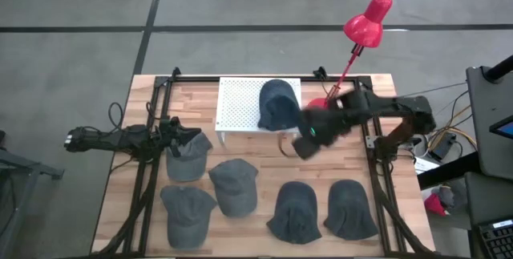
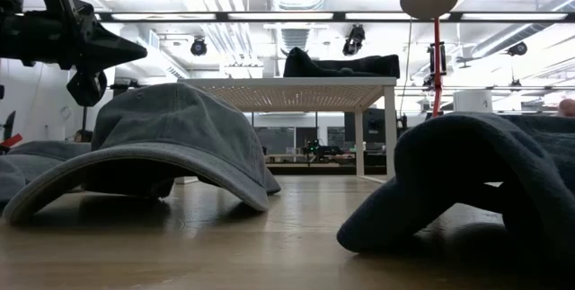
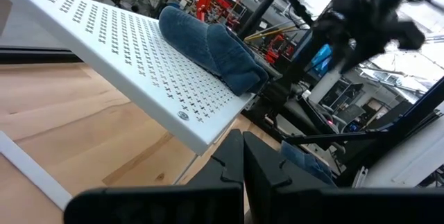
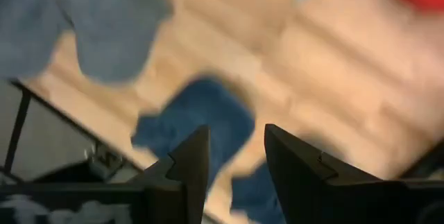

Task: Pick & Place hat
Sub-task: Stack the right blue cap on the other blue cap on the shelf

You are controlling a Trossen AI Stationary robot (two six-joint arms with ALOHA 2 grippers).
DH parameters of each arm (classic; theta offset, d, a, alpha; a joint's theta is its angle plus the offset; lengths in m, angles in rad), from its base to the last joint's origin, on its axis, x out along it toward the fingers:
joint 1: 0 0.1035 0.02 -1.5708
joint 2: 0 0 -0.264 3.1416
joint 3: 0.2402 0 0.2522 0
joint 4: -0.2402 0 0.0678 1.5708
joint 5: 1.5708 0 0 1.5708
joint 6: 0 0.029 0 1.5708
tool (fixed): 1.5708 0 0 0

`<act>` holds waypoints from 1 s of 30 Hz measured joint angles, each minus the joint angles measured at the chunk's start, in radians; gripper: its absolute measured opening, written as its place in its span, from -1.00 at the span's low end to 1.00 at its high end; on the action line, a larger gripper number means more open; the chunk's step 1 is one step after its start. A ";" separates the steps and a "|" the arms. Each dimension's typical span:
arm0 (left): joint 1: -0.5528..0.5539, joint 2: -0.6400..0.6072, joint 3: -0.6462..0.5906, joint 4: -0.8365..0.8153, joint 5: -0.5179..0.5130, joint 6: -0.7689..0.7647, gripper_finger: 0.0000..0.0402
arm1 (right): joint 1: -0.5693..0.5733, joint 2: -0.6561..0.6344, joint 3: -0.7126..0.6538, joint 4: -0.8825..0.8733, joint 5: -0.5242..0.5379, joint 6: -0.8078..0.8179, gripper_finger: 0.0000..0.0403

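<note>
On the white perforated shelf (image 1: 240, 103) at the back of the wooden counter (image 1: 256, 151), seen from above, one dark blue hat (image 1: 278, 103) already lies; five more hats are spread along the near side. The right tool (image 1: 309, 140) hangs empty just beside the shelf. In the low view, a hat (image 2: 162, 142) fills the foreground. In the left wrist view, the left tool (image 3: 243, 165) is pressed together. In the right wrist view, the fingers (image 4: 191, 165) are spread; a low approach onto the next hat's crown is advised.
</note>
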 joint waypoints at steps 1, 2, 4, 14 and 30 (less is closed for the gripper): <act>0.000 0.000 0.000 0.000 0.000 0.001 -1.00 | 0.040 -0.017 -0.029 -0.001 -0.016 0.048 -0.34; 0.000 0.000 0.000 0.000 0.000 0.001 -1.00 | 0.082 -0.034 -0.060 -0.001 -0.032 0.100 -0.34; 0.000 0.000 0.000 0.000 0.000 0.001 -1.00 | 0.168 -0.059 -0.121 -0.001 -0.067 0.218 -0.33; 0.000 0.000 0.000 0.000 0.000 0.001 -1.00 | 0.516 -0.112 -0.301 0.034 -0.164 0.706 -0.11; 0.000 0.000 0.000 0.000 0.000 -0.011 -1.00 | 0.618 -0.112 -0.635 0.213 -0.300 0.557 0.14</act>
